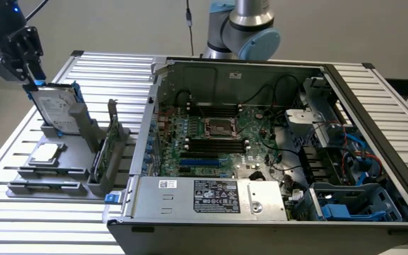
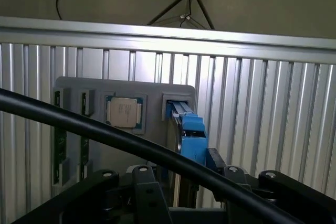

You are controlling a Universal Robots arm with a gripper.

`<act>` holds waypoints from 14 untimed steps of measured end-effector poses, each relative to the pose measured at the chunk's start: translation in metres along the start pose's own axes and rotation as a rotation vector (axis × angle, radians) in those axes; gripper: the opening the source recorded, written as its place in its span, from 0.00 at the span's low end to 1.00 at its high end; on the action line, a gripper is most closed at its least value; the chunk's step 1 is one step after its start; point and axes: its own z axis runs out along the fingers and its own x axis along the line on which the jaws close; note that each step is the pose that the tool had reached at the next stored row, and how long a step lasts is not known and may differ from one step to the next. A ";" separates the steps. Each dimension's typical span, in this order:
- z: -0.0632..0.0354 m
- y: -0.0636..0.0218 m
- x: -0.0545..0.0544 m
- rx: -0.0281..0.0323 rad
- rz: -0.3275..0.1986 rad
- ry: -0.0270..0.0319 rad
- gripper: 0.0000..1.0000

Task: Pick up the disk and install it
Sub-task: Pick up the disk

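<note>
The gripper (image 1: 28, 74) was seen poised at the top edge of the disk (image 1: 51, 106), its jaws spread wide and nothing gripped between them. The disk was stood upright in a slot of the grey tray (image 1: 48, 178), on the exterior view's left, beside the open computer case (image 1: 211, 199). In the wrist view its blue frame (image 2: 192, 135) was seen edge-on between the spread jaws. A square chip (image 1: 46, 153) was laid flat on the same tray.
</note>
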 end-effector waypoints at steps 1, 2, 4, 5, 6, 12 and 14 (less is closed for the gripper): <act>0.0001 0.0000 0.000 0.0002 0.000 -0.0018 0.48; 0.0002 -0.0001 0.000 0.0005 0.000 -0.0035 0.48; 0.0003 -0.0001 -0.001 0.0006 0.001 -0.0065 0.48; 0.0004 -0.0001 -0.001 0.0006 0.003 -0.0075 0.48; 0.0010 0.0000 -0.001 0.0006 0.005 -0.0081 0.48; 0.0064 0.0001 -0.001 -0.0029 0.042 -0.0090 0.48; 0.0083 0.0003 -0.002 -0.0047 0.051 -0.0093 0.48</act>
